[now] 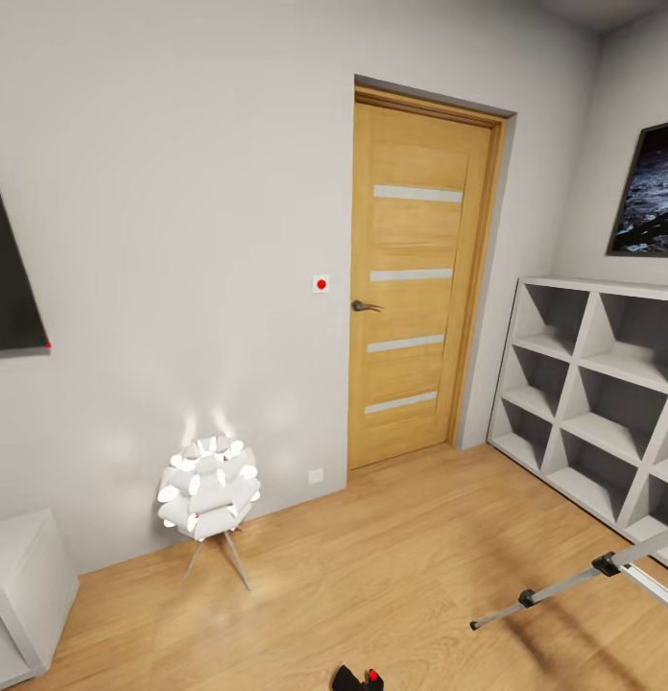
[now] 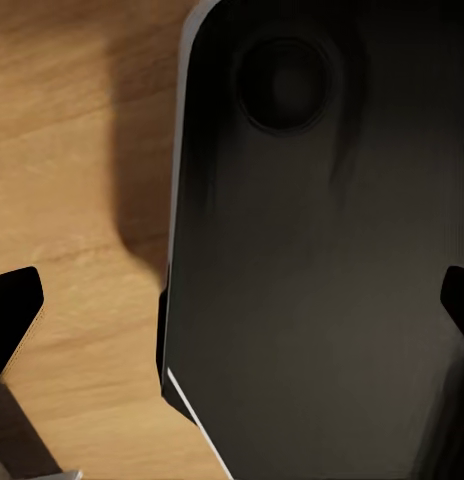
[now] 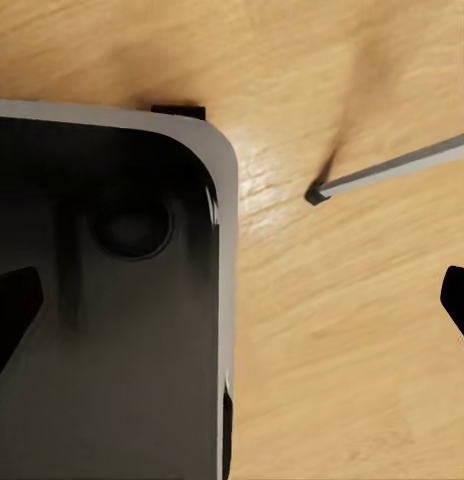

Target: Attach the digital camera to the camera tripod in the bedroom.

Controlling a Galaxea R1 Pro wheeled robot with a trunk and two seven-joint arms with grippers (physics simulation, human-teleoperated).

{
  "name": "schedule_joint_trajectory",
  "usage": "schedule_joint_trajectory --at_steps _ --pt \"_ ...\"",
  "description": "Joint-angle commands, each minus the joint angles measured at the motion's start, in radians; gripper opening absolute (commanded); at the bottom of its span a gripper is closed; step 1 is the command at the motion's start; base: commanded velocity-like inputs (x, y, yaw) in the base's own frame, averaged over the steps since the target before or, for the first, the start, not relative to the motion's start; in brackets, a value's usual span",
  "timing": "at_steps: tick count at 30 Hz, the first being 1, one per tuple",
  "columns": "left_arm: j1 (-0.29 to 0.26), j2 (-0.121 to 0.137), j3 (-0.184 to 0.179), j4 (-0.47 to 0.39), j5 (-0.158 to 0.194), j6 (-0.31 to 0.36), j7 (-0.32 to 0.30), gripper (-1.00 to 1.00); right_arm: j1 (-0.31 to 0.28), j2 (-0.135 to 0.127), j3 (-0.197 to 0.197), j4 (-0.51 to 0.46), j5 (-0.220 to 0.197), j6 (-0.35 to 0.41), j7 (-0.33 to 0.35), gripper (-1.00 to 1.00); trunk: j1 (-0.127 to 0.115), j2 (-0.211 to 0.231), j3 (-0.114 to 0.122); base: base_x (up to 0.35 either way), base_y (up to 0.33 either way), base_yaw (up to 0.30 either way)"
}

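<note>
Ahead I see the bedroom's oak door point(image 1: 417, 278) and grey cube shelving point(image 1: 603, 384), with the camera tripod point(image 1: 584, 581) leaning over the wooden floor point(image 1: 372, 566) near the shelving. Both wrist views show my left jaws point(image 2: 232, 305) and right jaws point(image 3: 232, 300) spread wide and empty above the robot's dark base point(image 2: 322, 260); a black shape with a red dot point(image 1: 359, 679) at the floor's near edge may be the digital camera, but I cannot tell.
</note>
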Motion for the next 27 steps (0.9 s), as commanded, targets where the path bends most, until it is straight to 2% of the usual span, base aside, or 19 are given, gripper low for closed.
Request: schedule_joint_trajectory --at_steps 1,14,22,23,24,27 --pt "0.001 0.000 0.006 -0.007 0.001 -0.007 0.000 1.00 0.001 0.000 0.001 -0.007 0.002 -0.007 0.001 1.00 0.000 0.000 -0.001 0.000 0.000 0.000" --pt "0.000 -0.002 0.006 -0.080 0.000 -0.070 0.000 1.00 -0.017 0.003 0.001 -0.081 0.003 -0.080 0.000 1.00 0.046 -0.084 -0.038 0.000 0.000 0.000" --pt "-0.023 -0.040 0.004 -0.125 0.000 -0.114 -0.004 1.00 -0.063 0.018 0.001 -0.126 0.001 -0.125 0.003 1.00 0.077 -0.140 -0.063 0.000 0.000 0.000" --pt "-0.052 -0.049 0.004 -0.985 0.000 -0.137 -0.004 1.00 -0.228 0.020 0.001 -0.587 0.001 -0.552 0.003 1.00 0.081 -0.147 -0.066 0.000 0.000 0.000" --pt "-0.098 -0.053 0.004 -0.998 0.000 -0.142 -0.004 1.00 -0.275 0.021 0.001 -0.590 0.002 -0.552 0.002 1.00 0.084 -0.154 -0.070 0.000 0.000 0.000" --pt "-0.180 -0.055 0.004 -0.999 0.000 -0.146 -0.004 1.00 -0.338 0.023 0.002 -0.594 0.003 -0.553 0.001 1.00 0.096 -0.175 -0.079 0.000 0.000 0.000"
